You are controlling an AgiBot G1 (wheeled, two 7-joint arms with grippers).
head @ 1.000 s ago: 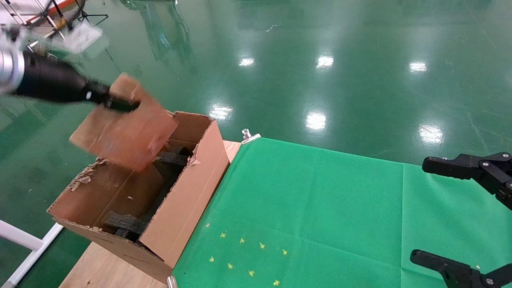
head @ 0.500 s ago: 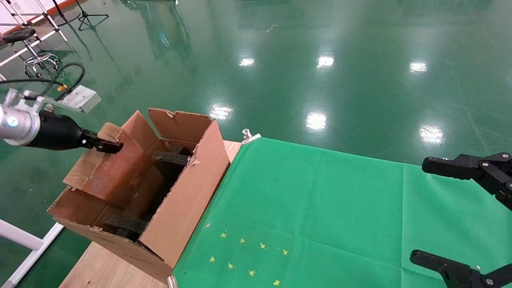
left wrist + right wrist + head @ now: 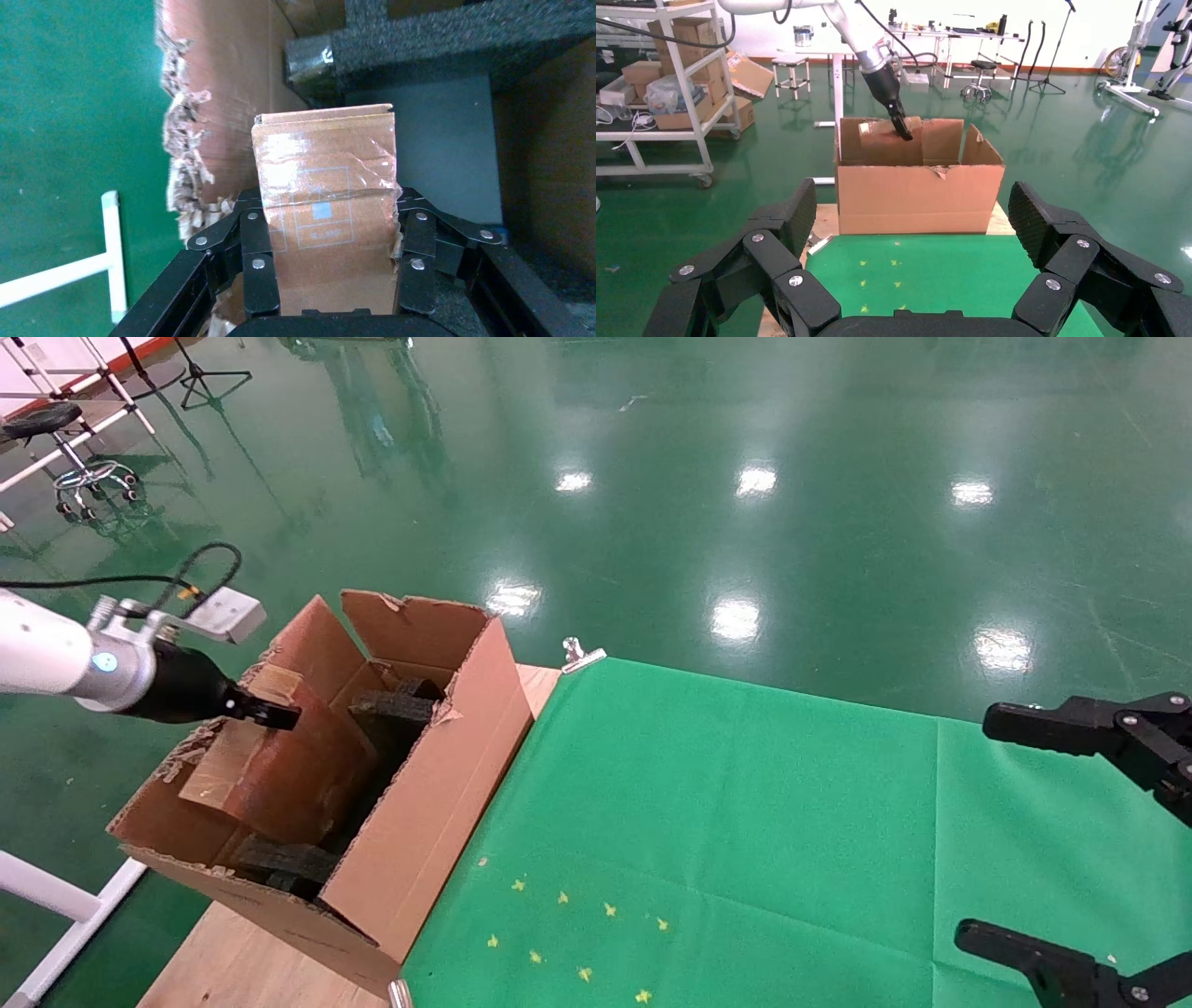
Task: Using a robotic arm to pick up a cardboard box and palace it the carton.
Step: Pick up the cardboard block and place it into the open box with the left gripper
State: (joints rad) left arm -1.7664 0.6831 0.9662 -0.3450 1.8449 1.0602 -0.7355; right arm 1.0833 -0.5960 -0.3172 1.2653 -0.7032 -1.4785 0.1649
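The cardboard box (image 3: 270, 761), wrapped in shiny tape, sits partly down inside the carton (image 3: 424, 803), tilted, its upper end above the torn rim at about nine o'clock in our head view. Our left gripper (image 3: 268, 714) pinches that upper end; in the left wrist view the black fingers (image 3: 256, 263) press both long sides of the box (image 3: 325, 232), so the jaws are narrow and holding it. The robotic arm (image 3: 42, 654), white with a silver wrist, reaches in from the nine o'clock edge. Black foam blocks (image 3: 396, 705) lie inside the carton just beyond the box, and another (image 3: 279, 864) lies toward seven o'clock. The carton stands on the wooden table (image 3: 242, 966), beside the green cloth (image 3: 745, 840). At four o'clock our right gripper (image 3: 1080, 840) hangs parked over the cloth, jaws wide and holding nothing.
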